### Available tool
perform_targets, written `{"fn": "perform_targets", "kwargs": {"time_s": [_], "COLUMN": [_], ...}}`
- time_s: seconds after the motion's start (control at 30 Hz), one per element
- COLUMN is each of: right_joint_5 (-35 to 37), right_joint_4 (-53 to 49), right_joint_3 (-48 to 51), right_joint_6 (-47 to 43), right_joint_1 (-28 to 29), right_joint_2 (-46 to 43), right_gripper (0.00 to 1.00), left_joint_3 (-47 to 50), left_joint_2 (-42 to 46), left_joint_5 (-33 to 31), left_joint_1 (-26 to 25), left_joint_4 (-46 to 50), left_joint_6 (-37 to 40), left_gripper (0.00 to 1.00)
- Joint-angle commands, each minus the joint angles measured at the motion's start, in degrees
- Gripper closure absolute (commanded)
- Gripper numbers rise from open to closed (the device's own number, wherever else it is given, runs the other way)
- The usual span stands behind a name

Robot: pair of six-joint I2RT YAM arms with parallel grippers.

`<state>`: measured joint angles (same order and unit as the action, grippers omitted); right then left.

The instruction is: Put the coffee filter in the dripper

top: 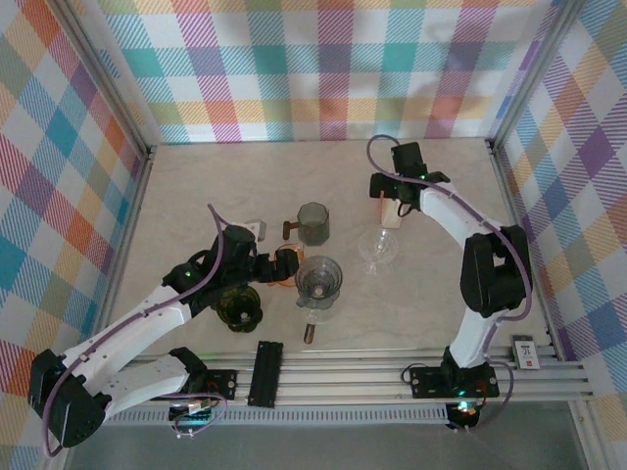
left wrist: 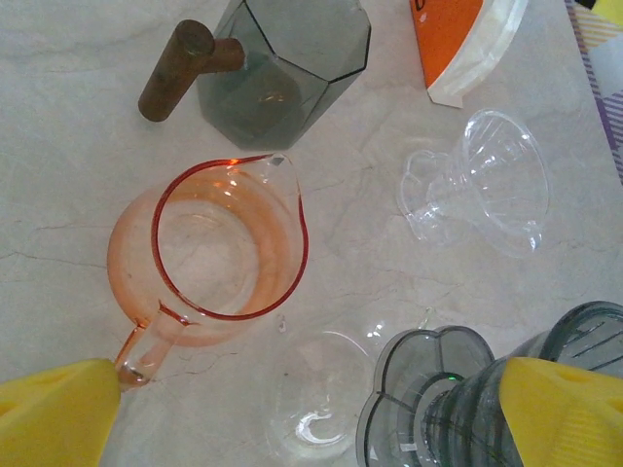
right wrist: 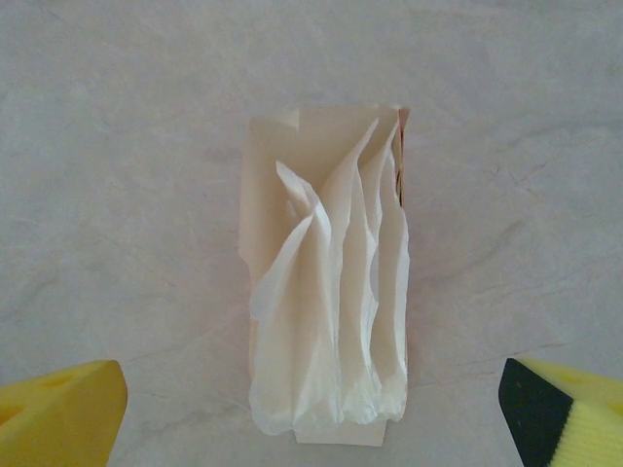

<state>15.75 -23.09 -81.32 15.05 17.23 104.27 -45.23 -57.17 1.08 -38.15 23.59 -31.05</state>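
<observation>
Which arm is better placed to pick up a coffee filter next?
Right. The right hand, open, hangs directly over the filter pack, with its fingers on either side. The left hand is over the orange pitcher, apart from the pack.

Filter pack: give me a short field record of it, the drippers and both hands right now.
filter pack: open, white filters fanned out
right hand: open, above the pack, holding nothing
clear dripper: upright near the pack, empty
grey dripper: no filter seen in it
left hand: open, holding nothing
</observation>
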Motion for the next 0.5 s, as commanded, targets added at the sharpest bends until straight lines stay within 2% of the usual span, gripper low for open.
{"fn": "perform_targets", "kwargs": {"time_s": [0.0,0.23,0.47], "right_joint_5": [1.11,3.34,11.09], "right_joint_4": [-4.43,-6.12,-7.05], "right_joint_3": [-2.29,-4.63,-3.72], "right_joint_6": [1.0,-0.61,-2.74], "right_joint_1": [1.01,1.63,1.43], "right_joint_2": [4.54,8.75,10.25], "right_gripper": [0.01,0.01,0.01], "left_joint_3": [0.45,0.47,0.24], "left_joint_2": [0.99,0.78,0.2], "left_joint_5": [0.84,0.85,1.09], "left_joint_1": [0.53,0.62,0.8], "left_joint_4": [-1.23,-1.39,-1.69], "left_joint_6": [-0.25,0.02,-0.25], "left_gripper": [0.0,0.0,0.0]}}
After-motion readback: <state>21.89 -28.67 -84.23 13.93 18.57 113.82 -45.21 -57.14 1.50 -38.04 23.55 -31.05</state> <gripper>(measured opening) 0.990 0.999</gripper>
